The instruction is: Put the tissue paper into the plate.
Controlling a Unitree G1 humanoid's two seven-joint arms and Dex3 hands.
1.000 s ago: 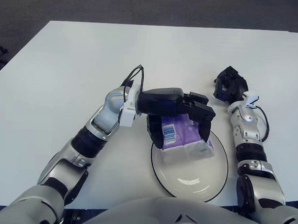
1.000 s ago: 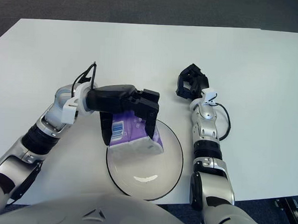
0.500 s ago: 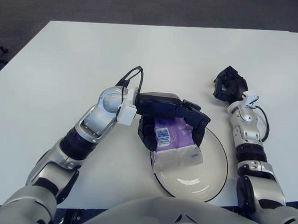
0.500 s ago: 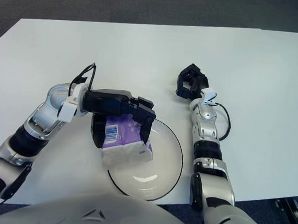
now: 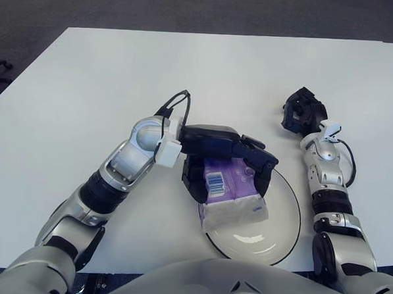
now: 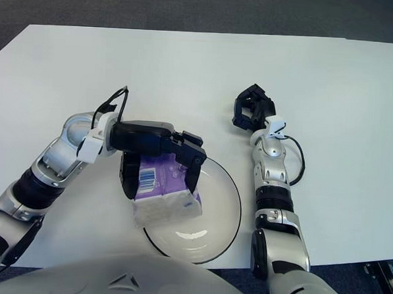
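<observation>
A purple and white pack of tissue paper [image 5: 230,196] lies over the left part of an off-white plate [image 5: 281,220] with a dark rim, near the table's front edge. My left hand [image 5: 225,168] is over the plate, its black fingers [image 5: 256,164] curled around the pack from above and both sides. The pack's lower white end sticks out toward me. The same shows in the right eye view, with the pack [image 6: 162,196] and plate [image 6: 222,214]. My right hand [image 5: 300,111] rests on the table to the right of the plate, away from it.
The white table [image 5: 207,75] stretches far behind and to both sides of the plate. Its front edge runs just below the plate. Dark carpet lies beyond the table.
My left hand has pulled the tissue pack left and toward me, from the plate's upper middle down to its left part. The right hand has not moved.
</observation>
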